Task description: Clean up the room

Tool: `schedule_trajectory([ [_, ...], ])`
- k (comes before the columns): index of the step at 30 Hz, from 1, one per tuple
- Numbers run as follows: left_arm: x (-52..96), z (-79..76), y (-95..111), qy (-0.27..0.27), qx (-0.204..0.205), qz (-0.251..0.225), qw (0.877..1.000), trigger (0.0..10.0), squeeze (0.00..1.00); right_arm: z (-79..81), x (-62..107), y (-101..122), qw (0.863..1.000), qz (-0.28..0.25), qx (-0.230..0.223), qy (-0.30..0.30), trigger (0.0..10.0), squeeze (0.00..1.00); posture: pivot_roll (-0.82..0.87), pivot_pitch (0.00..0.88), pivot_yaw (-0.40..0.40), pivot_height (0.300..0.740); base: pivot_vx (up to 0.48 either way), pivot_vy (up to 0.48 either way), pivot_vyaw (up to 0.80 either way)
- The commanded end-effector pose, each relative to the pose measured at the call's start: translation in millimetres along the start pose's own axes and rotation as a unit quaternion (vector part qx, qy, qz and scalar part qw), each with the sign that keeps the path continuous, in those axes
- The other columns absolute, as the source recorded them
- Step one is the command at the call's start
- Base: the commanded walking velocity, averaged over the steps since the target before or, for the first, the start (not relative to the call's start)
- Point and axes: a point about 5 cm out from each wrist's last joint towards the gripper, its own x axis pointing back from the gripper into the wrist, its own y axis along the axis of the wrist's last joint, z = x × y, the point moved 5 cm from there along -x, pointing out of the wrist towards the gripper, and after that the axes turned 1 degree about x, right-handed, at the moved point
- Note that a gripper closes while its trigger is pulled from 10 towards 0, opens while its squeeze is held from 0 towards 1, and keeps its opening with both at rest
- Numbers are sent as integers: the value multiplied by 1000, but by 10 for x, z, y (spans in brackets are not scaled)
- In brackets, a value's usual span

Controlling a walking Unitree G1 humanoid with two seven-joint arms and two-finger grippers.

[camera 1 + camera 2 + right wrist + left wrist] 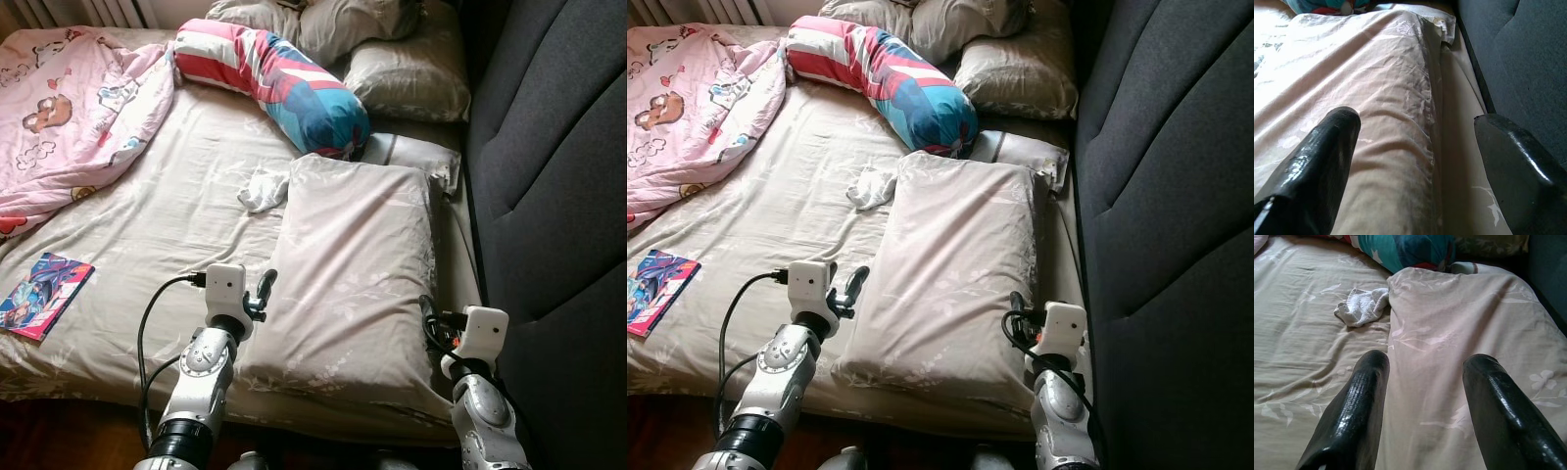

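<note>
Left eye view showed the bed (147,225) under a beige floral sheet, with a large beige pillow (358,274) lying flat along its right side, close to the dark upholstered headboard (558,157). The left gripper (1422,382) sat at the pillow's near left edge, its fingers (1361,401) spread wide, one over the sheet and one over the pillow, holding nothing. The right gripper (1415,142) sat at the pillow's near right corner, its fingers (1322,156) also wide apart and empty, straddling the pillow's right edge. A small crumpled white cloth (263,189) lay on the sheet just beside the pillow's far left corner. Beyond it a long red, white and blue bolster (279,83) stretched across the bed. A pink patterned blanket (69,108) was bunched at the far left, and a colourful book (41,294) lay near the bed's front left edge.
</note>
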Motion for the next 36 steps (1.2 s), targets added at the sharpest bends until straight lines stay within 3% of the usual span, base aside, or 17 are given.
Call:
schedule_trajectory([
  [1,21,-8,-74,0,2,11,1000,10000,0,-1,32,-97,1000,19,5,-1,10000,0,-144,198,16,701,0,0,0],
  [36,12,-43,-96,-4,1,17,1000,10000,0,26,49,-103,1000,14,1,3,10000,0,-141,218,16,659,0,0,0],
])
